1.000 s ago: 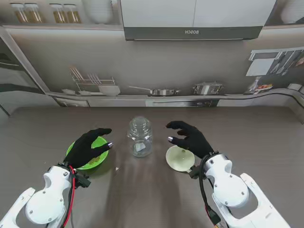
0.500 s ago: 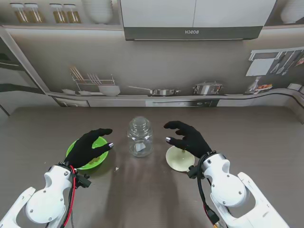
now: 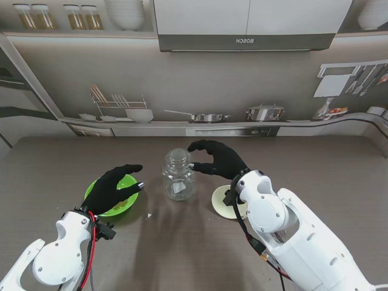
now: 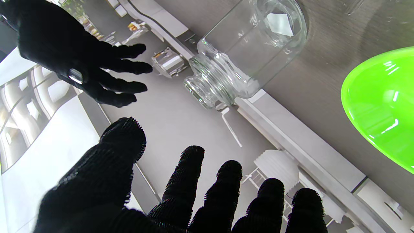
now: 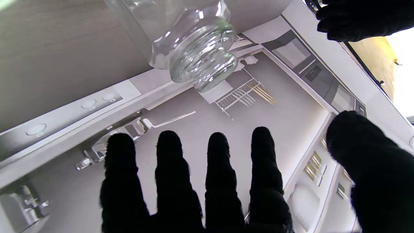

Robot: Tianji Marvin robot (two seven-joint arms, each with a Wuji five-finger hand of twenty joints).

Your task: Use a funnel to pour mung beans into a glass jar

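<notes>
A clear glass jar (image 3: 179, 174) stands upright mid-table; it also shows in the left wrist view as the jar (image 4: 249, 55) and in the right wrist view as the jar (image 5: 190, 42). My right hand (image 3: 217, 159) hovers open just right of the jar's neck, fingers spread toward it, apart from the glass. The pale funnel (image 3: 225, 203) lies on the table nearer to me than that hand, partly hidden by the wrist. A green bowl (image 3: 116, 195) sits left of the jar, also seen as the bowl (image 4: 381, 103). My left hand (image 3: 115, 185) hovers open over it.
A printed kitchen backdrop with shelf, pots and rack lines the table's far edge (image 3: 194, 136). A small speck (image 3: 150, 214) lies on the dark table near the bowl.
My right hand has moved level from above the funnel, left and farther from me, to beside the jar's neck. The left hand, bowl and jar have stayed put.
</notes>
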